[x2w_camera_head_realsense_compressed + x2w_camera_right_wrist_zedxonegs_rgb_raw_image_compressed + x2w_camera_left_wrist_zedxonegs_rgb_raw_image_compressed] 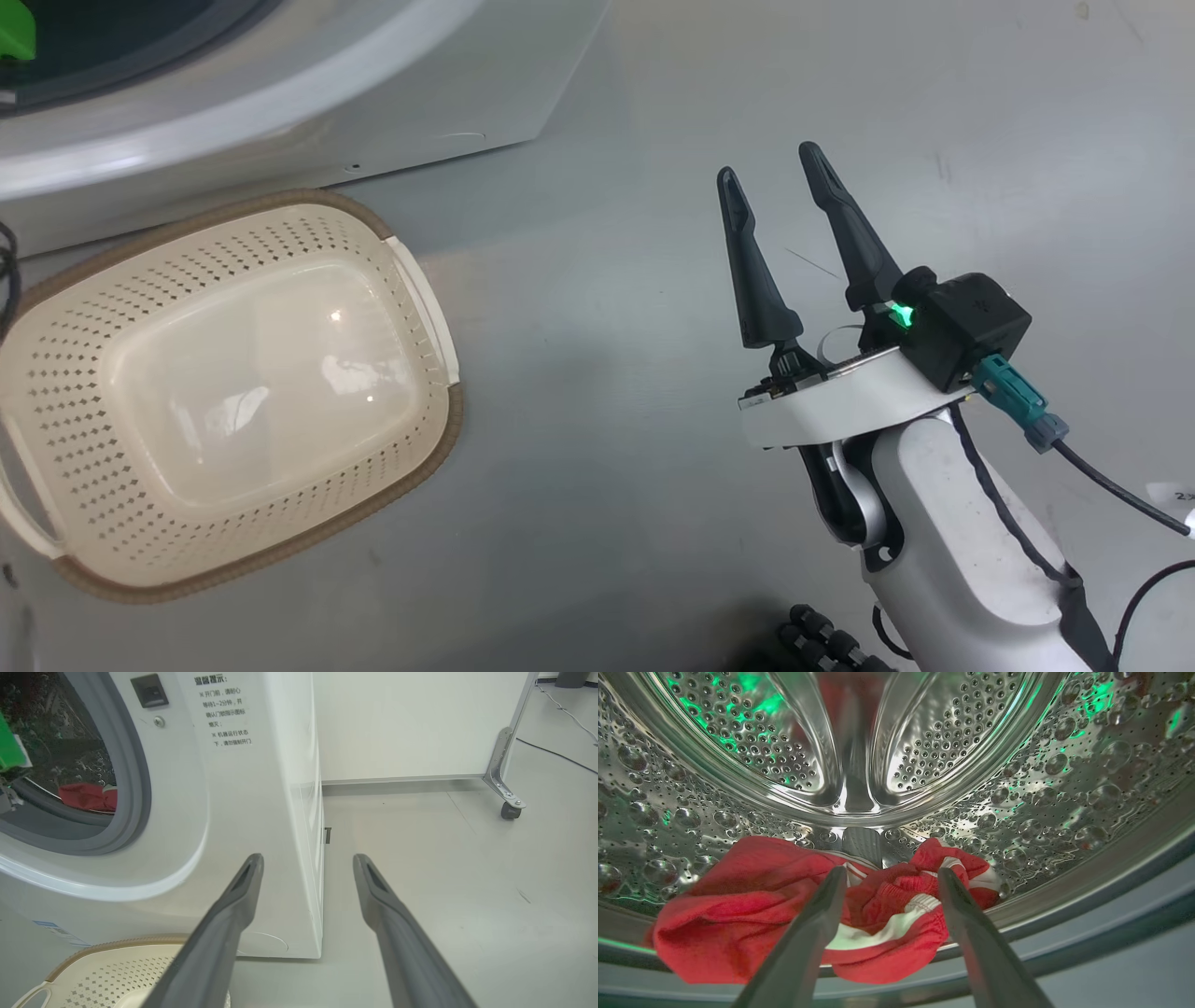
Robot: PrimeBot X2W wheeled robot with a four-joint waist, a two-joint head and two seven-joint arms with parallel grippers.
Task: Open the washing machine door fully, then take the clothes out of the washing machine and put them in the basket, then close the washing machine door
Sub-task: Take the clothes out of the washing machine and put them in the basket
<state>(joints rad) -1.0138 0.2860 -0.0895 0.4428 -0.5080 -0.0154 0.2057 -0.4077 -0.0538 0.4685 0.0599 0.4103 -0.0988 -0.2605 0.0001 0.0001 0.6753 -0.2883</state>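
Note:
Red clothes [752, 905] with white stripe trim lie at the bottom of the washing machine's steel drum [896, 751]. My left gripper [889, 877] is inside the drum, open, its two fingers straddling the bunched red fabric without closing on it. The clothes [86, 797] also show through the machine's round opening with its grey rubber ring [135, 779]. The cream basket [233, 392] stands on the floor below the white washing machine [280, 103], with nothing in it. My right gripper [770, 166] hovers open over the floor, right of the basket. The door is out of view.
The grey floor [607, 467] stretches right of the machine. A white wall panel on a caster foot [507, 807] stands behind. A cable [556, 753] runs along the floor at the far right. The basket's rim [117, 942] sits just in front of the machine's base.

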